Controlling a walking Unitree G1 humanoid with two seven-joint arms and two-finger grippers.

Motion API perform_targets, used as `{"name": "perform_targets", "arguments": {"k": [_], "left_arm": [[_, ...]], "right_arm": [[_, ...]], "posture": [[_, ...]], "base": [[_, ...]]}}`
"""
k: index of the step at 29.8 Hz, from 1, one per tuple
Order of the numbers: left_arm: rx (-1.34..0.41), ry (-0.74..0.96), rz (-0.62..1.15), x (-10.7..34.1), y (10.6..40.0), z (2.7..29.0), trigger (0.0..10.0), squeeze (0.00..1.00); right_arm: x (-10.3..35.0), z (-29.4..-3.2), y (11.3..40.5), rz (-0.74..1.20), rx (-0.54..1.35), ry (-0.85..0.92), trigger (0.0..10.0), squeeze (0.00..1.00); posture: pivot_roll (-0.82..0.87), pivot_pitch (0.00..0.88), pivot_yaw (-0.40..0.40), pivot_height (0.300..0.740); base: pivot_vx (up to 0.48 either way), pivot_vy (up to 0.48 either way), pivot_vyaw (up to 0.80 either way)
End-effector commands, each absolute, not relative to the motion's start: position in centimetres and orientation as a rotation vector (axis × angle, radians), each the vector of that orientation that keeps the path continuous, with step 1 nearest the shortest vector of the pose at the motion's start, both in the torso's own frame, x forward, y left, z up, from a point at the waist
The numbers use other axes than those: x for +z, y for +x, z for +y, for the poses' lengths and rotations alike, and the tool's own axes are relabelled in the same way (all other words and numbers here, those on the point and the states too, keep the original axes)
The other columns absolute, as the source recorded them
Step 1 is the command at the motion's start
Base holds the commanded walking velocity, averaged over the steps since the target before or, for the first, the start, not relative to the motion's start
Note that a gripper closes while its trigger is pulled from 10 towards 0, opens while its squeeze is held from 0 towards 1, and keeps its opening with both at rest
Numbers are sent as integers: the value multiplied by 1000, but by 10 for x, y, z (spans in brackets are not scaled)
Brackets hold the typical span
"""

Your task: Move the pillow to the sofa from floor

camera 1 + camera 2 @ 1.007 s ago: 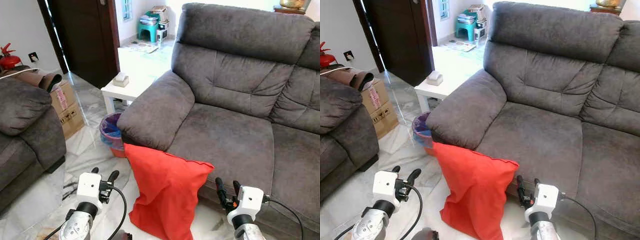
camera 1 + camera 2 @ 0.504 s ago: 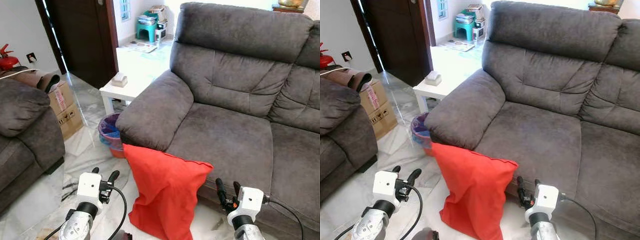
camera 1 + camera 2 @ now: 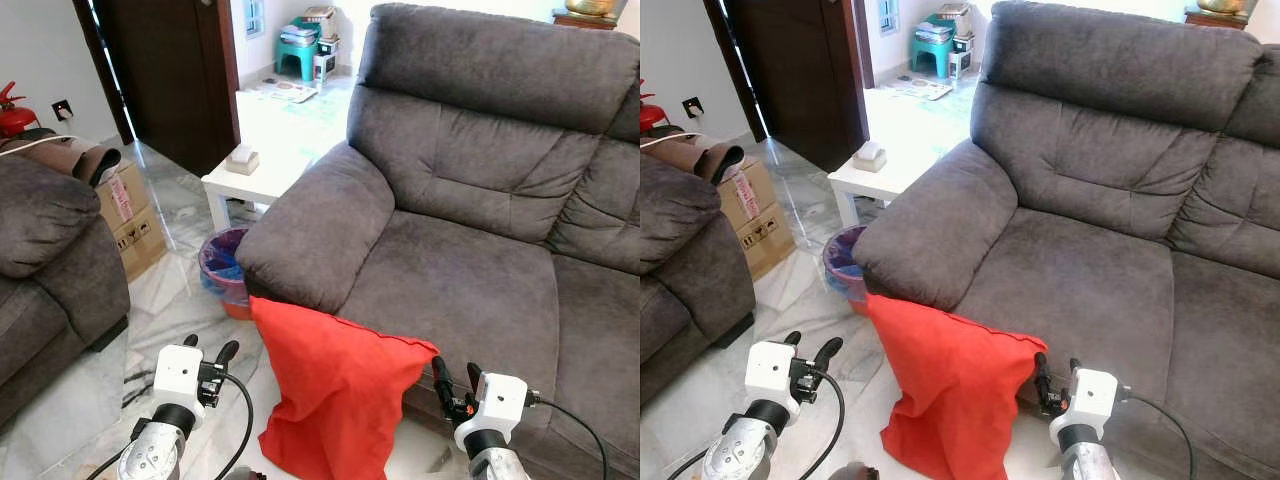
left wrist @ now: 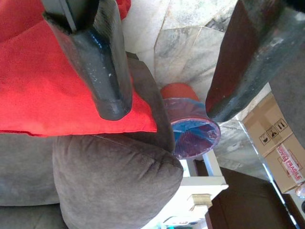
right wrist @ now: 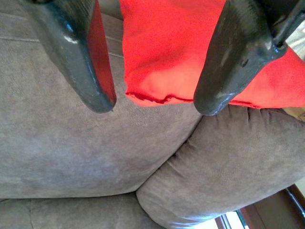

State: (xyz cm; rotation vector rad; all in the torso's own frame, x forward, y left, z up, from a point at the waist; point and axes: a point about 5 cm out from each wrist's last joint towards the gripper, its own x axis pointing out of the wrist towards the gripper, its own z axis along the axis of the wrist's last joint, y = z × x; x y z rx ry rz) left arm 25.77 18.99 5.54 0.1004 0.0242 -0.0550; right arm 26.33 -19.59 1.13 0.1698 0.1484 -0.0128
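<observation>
Against the grey fabric sofa (image 3: 470,230), a red cloth pillow (image 3: 335,390) leans on the marble floor (image 3: 175,300). The left gripper (image 3: 208,352) and right gripper (image 3: 455,378) flank it, both with fingers spread and empty.

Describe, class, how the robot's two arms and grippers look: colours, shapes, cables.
Each silver arm ends in a white boxy wrist block. The left gripper and right gripper each have two long black fingers. A black cable loops from each wrist.

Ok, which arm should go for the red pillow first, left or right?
Probably the right. The right gripper sits just beside the upper corner of the red pillow, jaws open, next to the sofa seat. The left gripper is also open but stands farther off, over the floor.
</observation>
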Motion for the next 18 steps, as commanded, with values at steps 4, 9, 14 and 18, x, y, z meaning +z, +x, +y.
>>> {"name": "perform_targets", "arguments": {"k": [4, 9, 14, 18], "left_arm": [[-61, 99, 32, 55, 256, 190, 10000, 0], [-77, 110, 41, 54, 256, 188, 10000, 0], [-79, 104, 45, 53, 256, 188, 10000, 0], [-78, 102, 46, 54, 256, 188, 10000, 0]], "right_arm": [[12, -197, 264, 145, -19, 166, 10000, 0], [12, -197, 264, 145, -22, 165, 10000, 0], [12, -197, 264, 146, -25, 166, 10000, 0], [12, -197, 265, 145, -25, 169, 10000, 0]], "posture": [[7, 90, 15, 630], [6, 92, 15, 630], [8, 90, 16, 630], [9, 90, 17, 630]], "base": [[307, 0, 0], [124, 0, 0], [0, 0, 0], [0, 0, 0]]}}
